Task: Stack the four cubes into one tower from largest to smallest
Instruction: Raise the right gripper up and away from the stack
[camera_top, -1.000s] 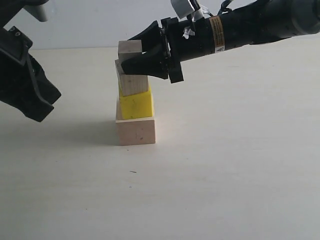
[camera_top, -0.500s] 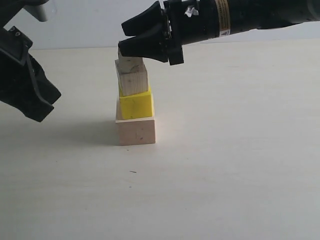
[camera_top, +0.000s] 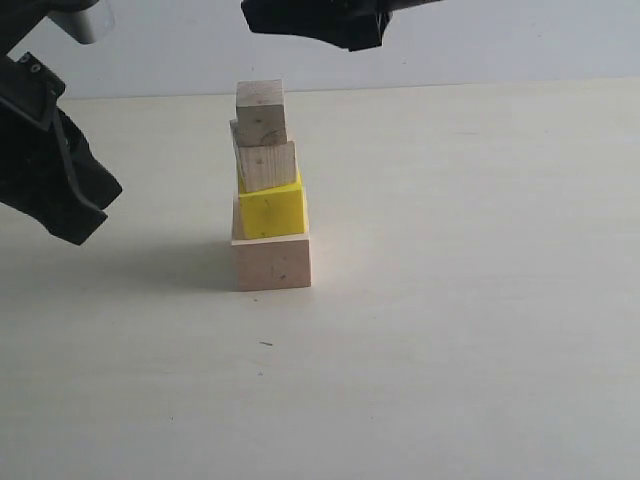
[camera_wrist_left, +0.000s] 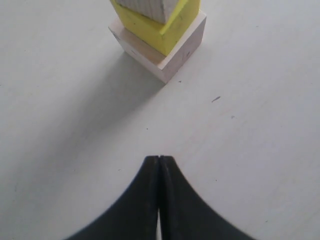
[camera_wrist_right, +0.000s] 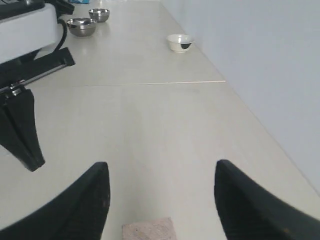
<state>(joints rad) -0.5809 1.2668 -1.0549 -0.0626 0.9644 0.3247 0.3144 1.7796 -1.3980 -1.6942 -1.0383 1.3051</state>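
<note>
The tower stands on the table in the exterior view: a large pale wood cube (camera_top: 272, 262) at the base, a yellow cube (camera_top: 272, 210) on it, a small wood cube (camera_top: 266, 164) turned a little askew, and the smallest wood cube (camera_top: 260, 102) on top. My right gripper (camera_top: 262, 16) hangs open above the tower, apart from it; in its wrist view its tips (camera_wrist_right: 161, 172) stand wide over the top cube (camera_wrist_right: 148, 230). My left gripper (camera_wrist_left: 159, 159) is shut and empty, short of the base cube (camera_wrist_left: 172, 50) and yellow cube (camera_wrist_left: 165, 22).
The left arm (camera_top: 50, 170) fills the left edge of the exterior view. Two metal bowls (camera_wrist_right: 81, 26) and a white cup (camera_wrist_right: 180, 42) sit far off on the table in the right wrist view. A wall (camera_wrist_right: 260, 60) runs along one side.
My right gripper, its jaws around the top cube one second ago, has risen clear of it. The smallest cube stays on the tower. The left arm has not moved.
</note>
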